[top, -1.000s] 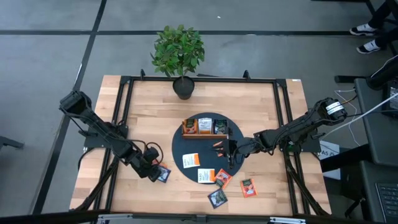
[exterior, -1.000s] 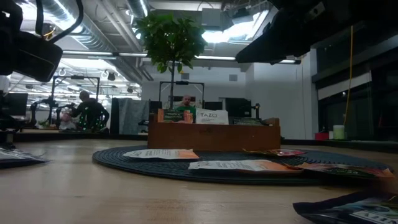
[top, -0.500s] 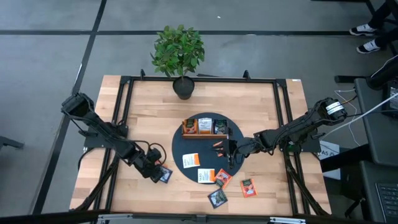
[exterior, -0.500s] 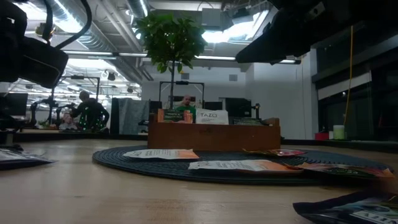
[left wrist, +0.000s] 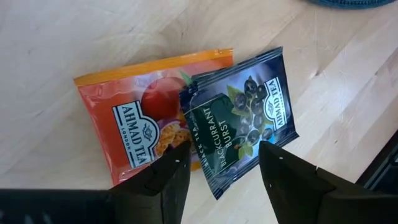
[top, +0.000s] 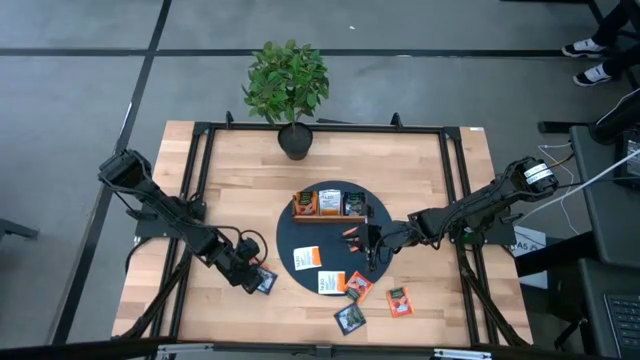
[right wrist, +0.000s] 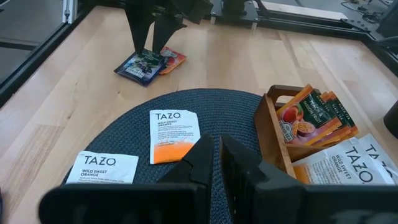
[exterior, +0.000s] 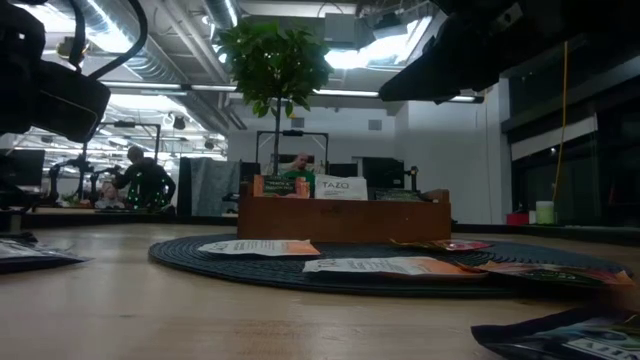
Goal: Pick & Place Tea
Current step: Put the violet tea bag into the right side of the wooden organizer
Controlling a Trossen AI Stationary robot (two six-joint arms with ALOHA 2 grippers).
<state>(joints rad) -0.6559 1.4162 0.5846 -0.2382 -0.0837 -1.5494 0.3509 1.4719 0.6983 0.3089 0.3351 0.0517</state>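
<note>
Tea sachets lie scattered: two white ones on the round dark mat, orange ones and a dark one near the front edge. More stand in the wooden tray. At the front left a dark blue sachet lies partly over an orange one on the bare wood. My left gripper is open just above them, pointing steeply down, one finger on either side of the blue sachet's lower end. My right gripper hangs shut over the mat's right part.
A potted plant stands at the table's far edge. The tray sits at the mat's far side, its sachets leaning upright. Black frame rails run along the table's left and right sides. Bare wood lies left of the mat.
</note>
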